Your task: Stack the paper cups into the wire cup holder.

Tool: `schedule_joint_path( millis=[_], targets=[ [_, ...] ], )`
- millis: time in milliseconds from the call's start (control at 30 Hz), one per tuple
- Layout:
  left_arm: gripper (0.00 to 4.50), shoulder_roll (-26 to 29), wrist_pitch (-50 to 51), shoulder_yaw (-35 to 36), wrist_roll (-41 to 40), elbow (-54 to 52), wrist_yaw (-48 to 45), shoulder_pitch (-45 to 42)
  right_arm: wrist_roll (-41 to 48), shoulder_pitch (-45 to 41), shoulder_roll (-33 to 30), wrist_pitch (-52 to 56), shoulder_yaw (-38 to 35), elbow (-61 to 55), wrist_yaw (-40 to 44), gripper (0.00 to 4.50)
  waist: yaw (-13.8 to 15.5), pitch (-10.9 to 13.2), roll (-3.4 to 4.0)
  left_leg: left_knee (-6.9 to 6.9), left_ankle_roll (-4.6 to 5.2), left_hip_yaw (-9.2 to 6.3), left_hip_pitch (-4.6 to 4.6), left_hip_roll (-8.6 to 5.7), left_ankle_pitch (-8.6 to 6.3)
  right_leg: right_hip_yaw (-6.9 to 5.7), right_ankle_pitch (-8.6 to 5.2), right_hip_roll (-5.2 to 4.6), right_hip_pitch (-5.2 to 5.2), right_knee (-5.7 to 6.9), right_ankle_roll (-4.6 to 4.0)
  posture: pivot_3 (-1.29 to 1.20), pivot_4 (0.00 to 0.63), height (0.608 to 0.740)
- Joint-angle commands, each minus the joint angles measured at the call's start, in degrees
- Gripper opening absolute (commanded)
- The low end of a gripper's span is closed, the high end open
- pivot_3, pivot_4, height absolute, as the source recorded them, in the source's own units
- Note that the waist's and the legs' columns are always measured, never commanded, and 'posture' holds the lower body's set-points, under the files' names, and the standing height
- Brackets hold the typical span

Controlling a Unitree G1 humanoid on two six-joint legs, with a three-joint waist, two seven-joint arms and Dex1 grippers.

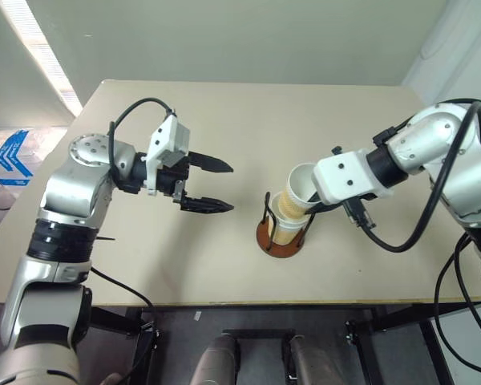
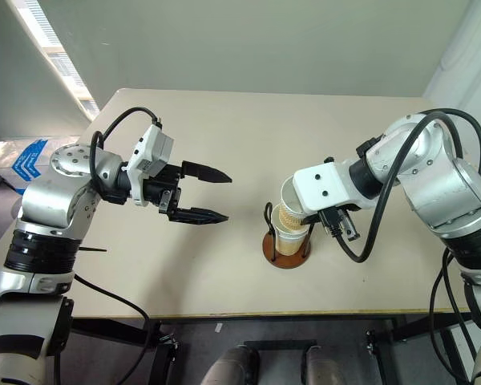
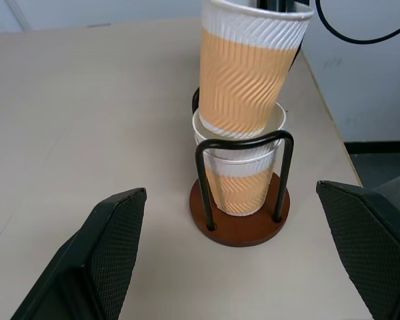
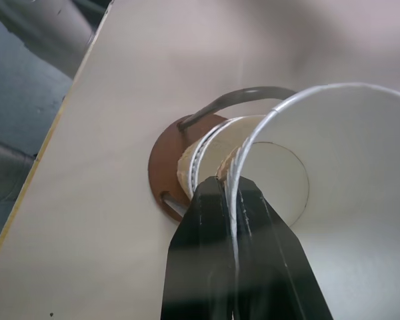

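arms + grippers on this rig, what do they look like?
Silver-grey metal arm shells with black joint bands and loose black cables. White box housings at the wrists. Left gripper and right gripper: two black tapered fingers each; the left fingers' inner faces are finely cross-hatched.

I find no text, label, brand, number or sign that I can read on anything around me, only a bold blue printed mark on a box at the left.

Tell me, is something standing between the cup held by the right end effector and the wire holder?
Nothing visible does. The held cup, pinched at its rim by the right end effector, already enters the cup standing in the wire cup holder, tilted.
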Motion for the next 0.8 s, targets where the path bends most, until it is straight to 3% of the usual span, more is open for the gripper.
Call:
schedule_joint_path(
  millis=[33, 133, 433, 600, 800],
  targets=[
    [4.50, 0.4, -0.4, 0.7, 0.2, -1.4, 0.0, -1.2, -1.0, -0.1, 0.6, -0.6, -0.1, -0.8, 0.6, 0.05, 0.0, 0.0, 0.00, 0.00, 0.00, 0.00, 0.00, 0.00, 0.00, 0.00, 0.00, 0.00, 0.00, 0.00, 0.00, 0.00, 0.150, 0.740],
    [4.50, 0.5, -0.4, 0.7, 0.3, -1.5, 0.1, -1.0, -1.4, -0.4, 1.8, 0.3, -0.1, -0.9, 0.3, 0.66, 0.0, 0.0, 0.00, 0.00, -0.01, 0.00, 0.00, 0.00, 0.01, 0.00, 0.00, 0.00, 0.01, 0.00, -0.01, 0.00, 0.150, 0.740],
    [4.50, 0.6, -2.1, 1.0, 2.8, -0.6, 2.1, 0.2, 0.3, -1.0, 3.8, 7.3, -6.8, 3.7, -4.9, 3.71, 0.0, 0.0, 0.00, 0.00, -0.03, -0.01, 0.00, 0.00, 0.05, 0.00, 0.05, 0.00, 0.00, 0.00, -0.08, 0.00, 0.150, 0.740],
    [4.50, 0.3, -1.3, 3.7, 2.6, -0.9, 6.4, 1.4, 5.1, 2.0, 3.5, 17.4, -17.4, 9.9, -11.9, 3.71, 0.1, 0.0, -0.02, -0.01, -0.07, 0.00, 0.00, 0.00, 0.08, 0.01, 0.06, 0.00, 0.02, -0.03, -0.08, 0.00, 0.150, 0.740],
    [4.50, -0.8, 3.2, 8.6, -0.8, -4.9, 13.1, 5.2, 9.6, 14.3, 3.8, 23.2, -31.2, 12.3, -21.7, 3.71, 0.2, 0.0, -0.02, -0.05, -0.24, 0.04, 0.00, 0.00, 0.18, 0.01, 0.07, 0.00, 0.05, -0.06, -0.05, 0.00, 0.150, 0.740]
  ],
)
